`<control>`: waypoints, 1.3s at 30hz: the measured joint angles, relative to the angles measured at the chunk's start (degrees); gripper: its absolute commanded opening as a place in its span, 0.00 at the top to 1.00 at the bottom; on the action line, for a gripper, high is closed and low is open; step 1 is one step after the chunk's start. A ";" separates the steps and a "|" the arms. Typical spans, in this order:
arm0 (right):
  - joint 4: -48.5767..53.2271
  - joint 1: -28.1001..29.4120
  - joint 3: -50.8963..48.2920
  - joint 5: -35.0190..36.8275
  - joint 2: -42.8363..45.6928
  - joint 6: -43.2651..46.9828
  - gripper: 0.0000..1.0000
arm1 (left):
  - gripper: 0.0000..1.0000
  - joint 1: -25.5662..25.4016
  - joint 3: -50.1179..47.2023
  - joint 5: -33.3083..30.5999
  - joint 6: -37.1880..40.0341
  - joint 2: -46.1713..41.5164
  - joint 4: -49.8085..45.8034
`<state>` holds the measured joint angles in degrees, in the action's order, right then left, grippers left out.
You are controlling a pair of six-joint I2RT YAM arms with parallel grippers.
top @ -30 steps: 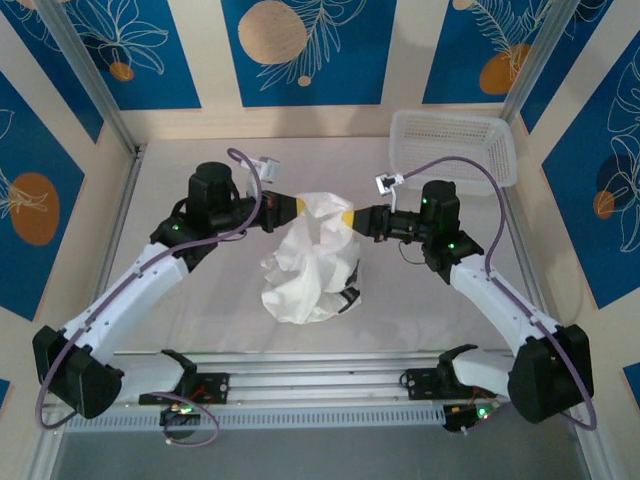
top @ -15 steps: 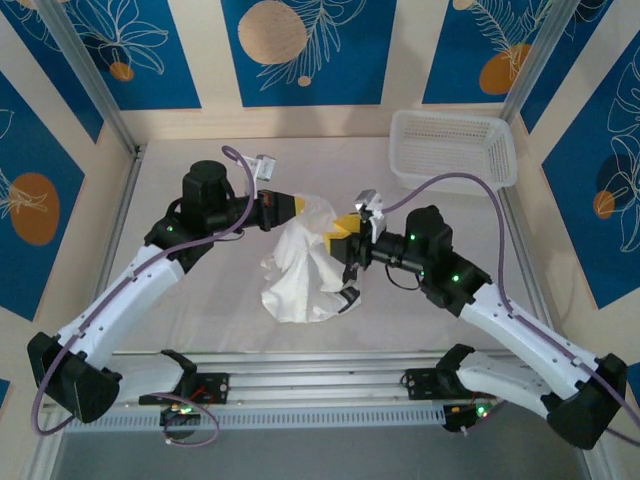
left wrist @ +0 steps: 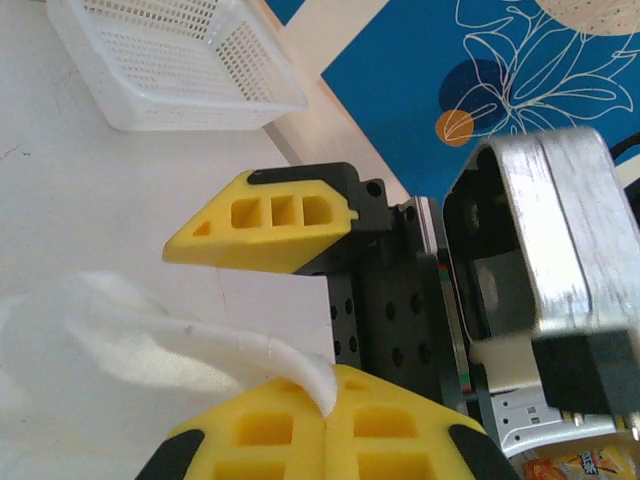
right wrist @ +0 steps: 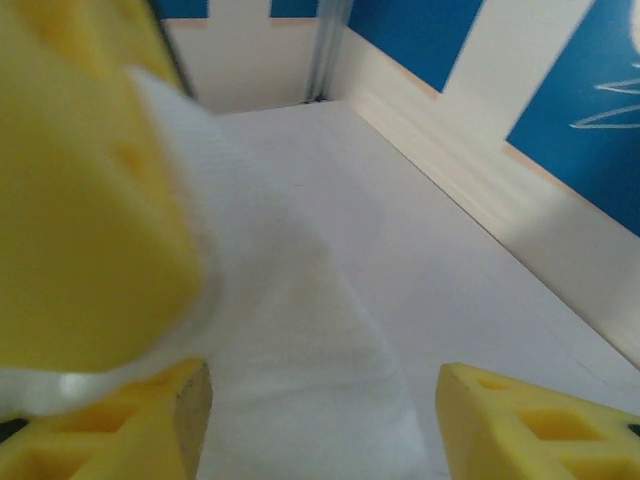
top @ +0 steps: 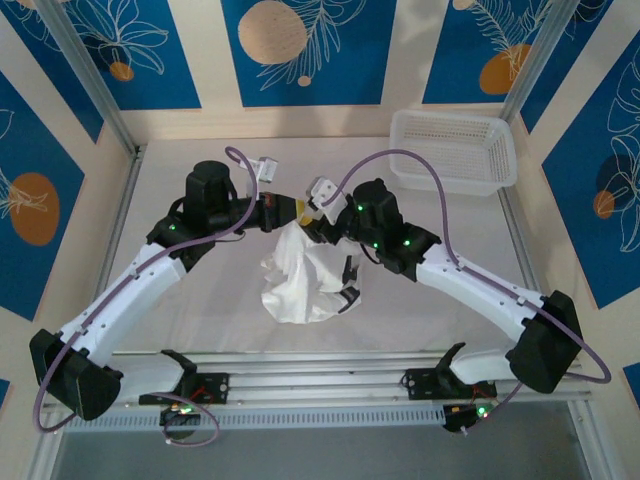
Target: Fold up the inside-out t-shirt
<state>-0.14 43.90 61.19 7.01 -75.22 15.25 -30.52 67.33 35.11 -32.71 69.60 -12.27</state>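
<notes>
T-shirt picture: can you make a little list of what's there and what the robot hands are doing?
t-shirt: white, bunched, lifted at its top, bottom on the table
left gripper: shut, pinching the shirt's top edge
right gripper: open, close beside the left one
basket: white mesh, far right corner, away from the shirt

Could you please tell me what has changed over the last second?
The right hand opened, letting go of the t-shirt, and swung left until it sits right by the left hand. The left hand stayed shut on the t-shirt; the basket did not move.
</notes>
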 measured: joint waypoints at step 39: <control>12.13 -7.43 -5.38 -2.58 4.85 -15.06 0.53 | 1.00 0.39 0.02 -1.68 1.11 0.24 -3.26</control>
<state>11.99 36.47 55.81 4.43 -70.37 0.19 -30.13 67.35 33.43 -31.59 69.84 -15.53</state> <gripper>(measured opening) 0.432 0.042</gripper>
